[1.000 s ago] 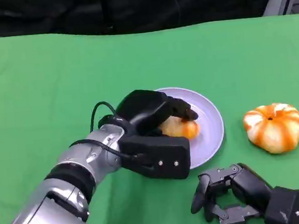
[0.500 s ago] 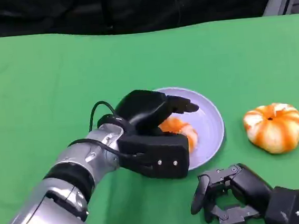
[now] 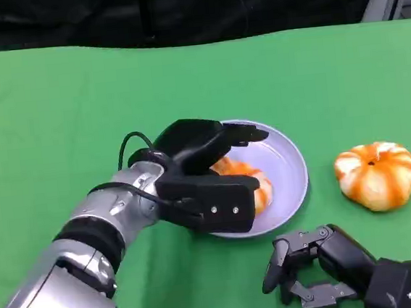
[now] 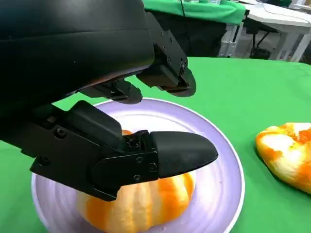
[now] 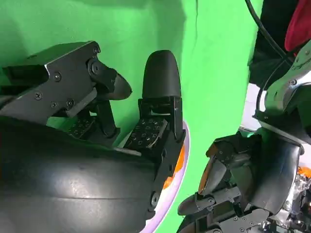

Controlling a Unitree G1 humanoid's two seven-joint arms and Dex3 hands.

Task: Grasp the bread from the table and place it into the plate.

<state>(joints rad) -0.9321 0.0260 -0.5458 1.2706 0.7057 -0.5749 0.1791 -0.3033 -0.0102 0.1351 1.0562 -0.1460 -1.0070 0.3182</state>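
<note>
moved: since the earlier shots the left hand point(image 3: 206, 174) has let go of the bread point(image 3: 248, 182) and risen a little, opening wider; a second ago its fingers were wrapped over the bread, and the loaf has dropped a bit lower in the dish.
bread: striped orange and cream, lying inside the plate point(image 3: 288, 162), middle of the head view, on its near-left part. In the left wrist view it lies on the plate floor point(image 4: 141, 204) under the thumb.
left hand: fingers point(image 3: 247, 132) spread apart, nothing in them, hovering over the plate's left side. The wrist view looks like there's a gap between thumb and bread, though I can't swear it isn't brushing it.
right hand: parked at the lower right of the head view point(image 3: 308, 271) on the green counter point(image 3: 56, 117), fingers curled in, holding nothing, not involved.
other bread: a second striped loaf point(image 3: 377, 174) sits on the counter at centre right, apart from the plate.
progress: I'd call the placing basically done, bread is in the plate and released.
left to do: just pull the left arm clear without knocking the plate, as far as I can judge.
</note>
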